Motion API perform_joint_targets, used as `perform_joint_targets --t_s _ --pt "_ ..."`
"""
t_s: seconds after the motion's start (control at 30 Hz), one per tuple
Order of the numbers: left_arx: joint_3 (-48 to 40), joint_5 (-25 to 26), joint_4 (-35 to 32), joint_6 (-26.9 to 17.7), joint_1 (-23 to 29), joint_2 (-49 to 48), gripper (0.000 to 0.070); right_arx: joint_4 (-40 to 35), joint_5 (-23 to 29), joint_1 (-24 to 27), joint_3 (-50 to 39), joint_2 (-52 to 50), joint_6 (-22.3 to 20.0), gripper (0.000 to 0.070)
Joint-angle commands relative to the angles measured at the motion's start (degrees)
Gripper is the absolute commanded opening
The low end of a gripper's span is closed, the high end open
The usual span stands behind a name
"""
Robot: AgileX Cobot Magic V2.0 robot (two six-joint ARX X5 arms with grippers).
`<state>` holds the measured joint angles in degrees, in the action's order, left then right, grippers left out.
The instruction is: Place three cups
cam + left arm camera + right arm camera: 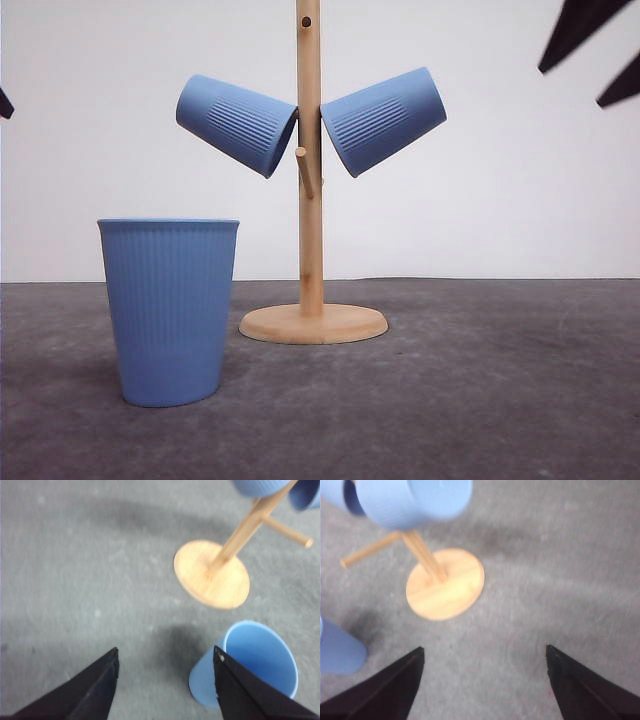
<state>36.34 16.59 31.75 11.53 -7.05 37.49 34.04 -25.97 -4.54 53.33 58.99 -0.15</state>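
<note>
Blue cups (238, 124) (384, 120) hung on two of the wooden stand's (311, 170) pegs; the third cup (169, 310) stood near-left on the worktop (480, 390), awaiting placement. Left fingers (95, 687) and right fingers (390, 690) were spread, empty.

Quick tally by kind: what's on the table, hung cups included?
Blue cups: 3, two hung on the stand's pegs, one upright on the table
Wooden stand: 1
Total: 4
</note>
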Motion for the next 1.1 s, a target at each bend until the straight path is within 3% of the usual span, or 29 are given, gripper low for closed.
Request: perform_joint_targets --t_s 0.0,0.17,0.43,0.6,0.8,1.07 --pt "0.4 0.2 0.3 2.4 -0.2 0.5 0.0353 -1.0 0.7 -0.3 -2.3 -1.2 -0.6 0.0479" --pt "2.0 2.8 4.1 6.1 -1.3 3.7 0.0361 -1.6 1.0 -0.3 -9.3 -5.6 0.2 0.0479" --pt "10.2 3.0 12.4 7.2 -8.1 16.6 0.0360 -1.7 2.1 -0.4 -11.8 -7.1 1.1 0.0479" --pt "15.0 2.4 12.4 8.3 -13.4 25.0 0.0360 -1.7 2.3 -0.4 -11.8 -7.1 1.0 0.0479" --pt "19.5 -2.4 11.8 9.2 -18.7 34.3 0.0355 -1.8 2.5 -0.4 -11.8 -7.1 1.0 0.0479" --pt "21.2 -3.5 9.6 11.5 -20.8 43.7 0.0353 -1.8 3.6 -0.4 -11.8 -7.1 1.0 0.0479"
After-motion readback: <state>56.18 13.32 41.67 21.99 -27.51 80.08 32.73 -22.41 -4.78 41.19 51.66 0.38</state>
